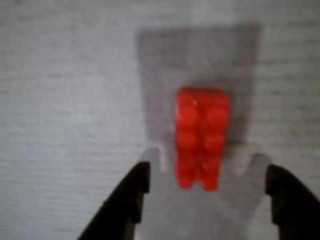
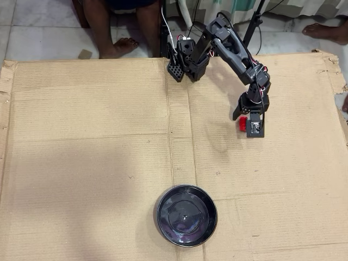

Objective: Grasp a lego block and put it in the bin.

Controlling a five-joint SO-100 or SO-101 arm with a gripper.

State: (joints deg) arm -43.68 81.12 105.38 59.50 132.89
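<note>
The red lego block (image 1: 201, 137) lies flat on the cardboard, studs up, in the wrist view. My gripper (image 1: 207, 187) is open, with its two black fingertips (image 1: 132, 195) at the bottom of that view on either side of the block's near end, not touching it. In the overhead view the block (image 2: 242, 124) sits at the right of the sheet, right beside my gripper (image 2: 246, 122), which is low over it. The black bin (image 2: 187, 215) stands at the bottom middle of the overhead view, far from the block, and holds nothing.
A large cardboard sheet (image 2: 98, 141) covers the table top. The arm's base (image 2: 182, 57) stands at the sheet's far edge. A person's legs and feet (image 2: 122, 38) are beyond that edge, and another foot (image 2: 326, 30) is at top right.
</note>
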